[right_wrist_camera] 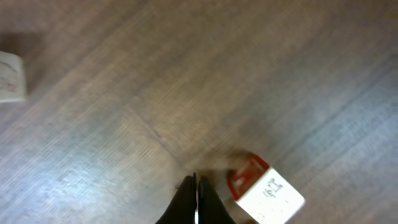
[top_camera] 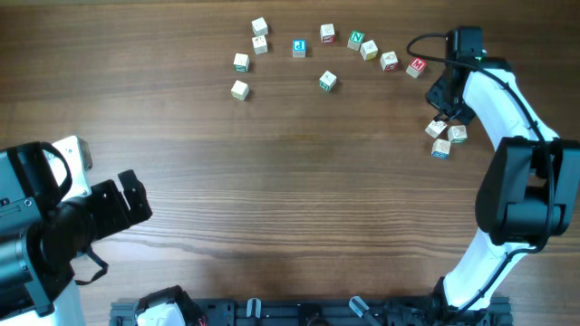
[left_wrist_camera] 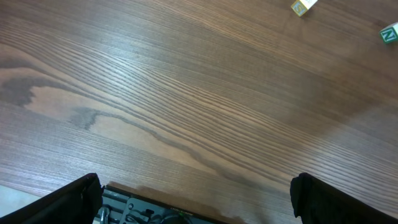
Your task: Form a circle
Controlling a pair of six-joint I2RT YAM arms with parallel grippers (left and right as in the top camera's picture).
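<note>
In my left wrist view, the green-faced cube [left_wrist_camera: 390, 33] at the right edge of the tabletop carries a white N. The yellowish cube [left_wrist_camera: 303, 6] near it shows no letter I can read.

From overhead, the green cube [top_camera: 356, 39] in the upper row also shows a white N. The red cube [top_camera: 417, 66] bears what looks like a white M. The blue cube [top_camera: 299, 47] has a white letter I cannot make out. On the other cubes the letters are too small to read.

Just beside my right end effector [right_wrist_camera: 196, 190], the red-and-pale cube [right_wrist_camera: 268, 190] has small dark marks on its pale face, too blurred to read.
</note>
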